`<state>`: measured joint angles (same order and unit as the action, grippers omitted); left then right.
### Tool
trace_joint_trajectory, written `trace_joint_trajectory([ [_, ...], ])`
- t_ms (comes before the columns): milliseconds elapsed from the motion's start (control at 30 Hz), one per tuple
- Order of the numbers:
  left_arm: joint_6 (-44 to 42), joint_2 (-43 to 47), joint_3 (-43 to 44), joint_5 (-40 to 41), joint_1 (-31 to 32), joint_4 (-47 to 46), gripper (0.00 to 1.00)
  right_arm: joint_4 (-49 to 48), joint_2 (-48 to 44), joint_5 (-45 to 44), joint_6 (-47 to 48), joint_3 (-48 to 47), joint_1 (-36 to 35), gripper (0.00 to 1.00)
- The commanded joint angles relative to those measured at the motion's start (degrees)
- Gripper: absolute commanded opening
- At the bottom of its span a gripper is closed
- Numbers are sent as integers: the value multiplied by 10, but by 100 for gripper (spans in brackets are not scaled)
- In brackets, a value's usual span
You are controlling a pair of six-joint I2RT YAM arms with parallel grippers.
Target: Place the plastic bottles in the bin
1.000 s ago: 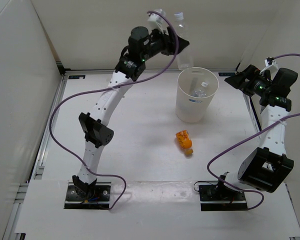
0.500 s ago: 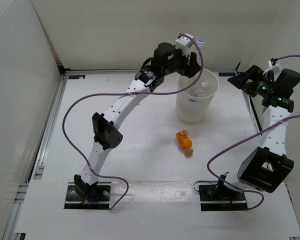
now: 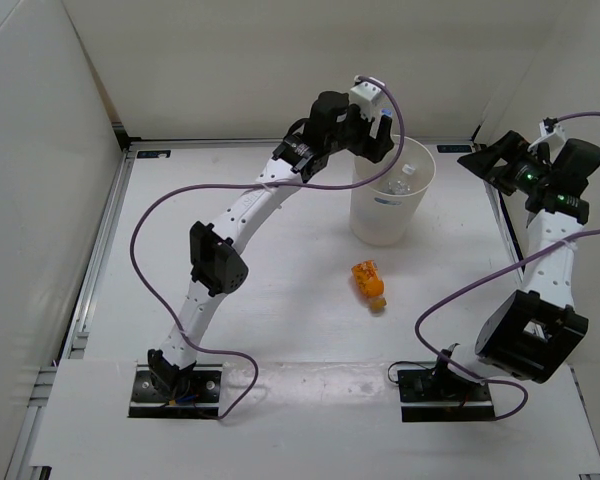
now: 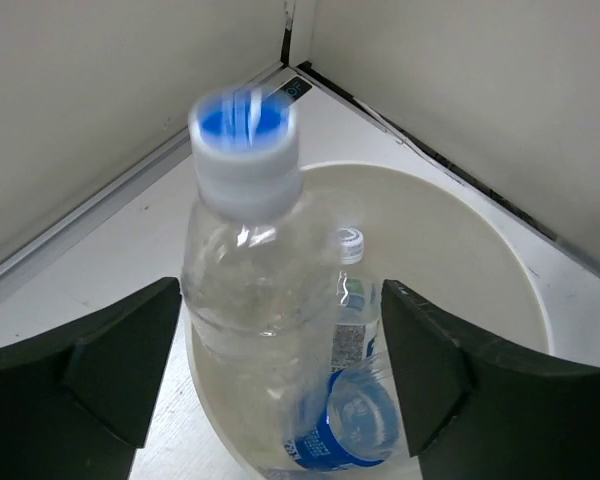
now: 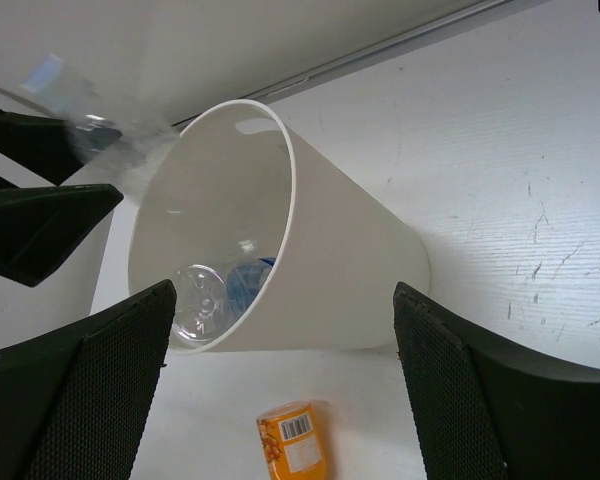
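The clear bottle (image 4: 255, 280) was blurry at its cap. It stood cap up over the bin (image 4: 460, 230), loose between the wide-apart jaws of the left gripper (image 4: 280, 300). The right gripper (image 5: 285, 295) was wide open, holding nothing.

This was a robotics lab cell: white panels (image 3: 40, 150) walled a bench (image 3: 280, 300) with an aluminium rail (image 3: 93, 260) at nine o'clock, and a left arm (image 3: 215, 265) and right arm (image 3: 545, 270) bolted at six o'clock.

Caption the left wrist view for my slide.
Blue-capped clear bottle, blurred, within the open left gripper above the bin.
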<state>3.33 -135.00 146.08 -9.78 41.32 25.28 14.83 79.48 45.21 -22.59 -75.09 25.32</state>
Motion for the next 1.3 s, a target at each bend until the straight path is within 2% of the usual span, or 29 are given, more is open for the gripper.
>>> trace_joint_trajectory([
  [0,-11,16,0,6,-4,3,94,-23,6,10,-8,-9,-2,90],
  [67,-12,19,8,8,-5,0,100,-24,9,9,-9,-12,-2,90],
  [333,-25,68,18,32,-12,1,100,-30,16,6,-8,-13,-1,90],
  [400,-29,80,18,42,-17,1,100,-22,15,6,15,-15,-4,90],
  [533,-52,146,-23,90,-33,-19,100,34,2,-13,144,-13,-35,90],
  [567,-52,154,-64,93,-40,-22,100,60,-7,-13,187,-12,-41,90],
  [600,-49,174,-77,120,-43,-20,100,72,-14,-17,209,-5,-61,90],
  [633,-50,197,-92,126,-52,-16,100,110,-29,-35,269,-2,-69,90],
  [667,-50,206,-142,143,-55,-17,100,121,-48,-43,289,5,-77,90],
  [733,-49,255,-182,157,-58,-18,100,162,-80,-74,343,35,-121,90],
  [767,-44,268,-245,179,-63,-20,100,172,-112,-82,400,45,-148,90],
  [833,-10,319,-310,199,-70,-26,100,227,-153,-101,440,82,-195,90],
  [867,-2,333,-329,219,-75,-26,100,243,-163,-143,490,90,-238,90],
  [933,25,385,-407,244,-83,-22,100,295,-196,-179,502,127,-308,90],
  [1000,37,428,-479,252,-91,-17,100,318,-210,-176,477,152,-313,90],
  [1067,41,484,-514,254,-99,-15,100,353,-213,-146,457,168,-300,90],
  [1100,48,497,-554,255,-104,-8,100,376,-212,-129,479,171,-298,90],
  [1267,77,578,-621,249,-135,47,100,378,-165,-175,464,153,-379,90],
])
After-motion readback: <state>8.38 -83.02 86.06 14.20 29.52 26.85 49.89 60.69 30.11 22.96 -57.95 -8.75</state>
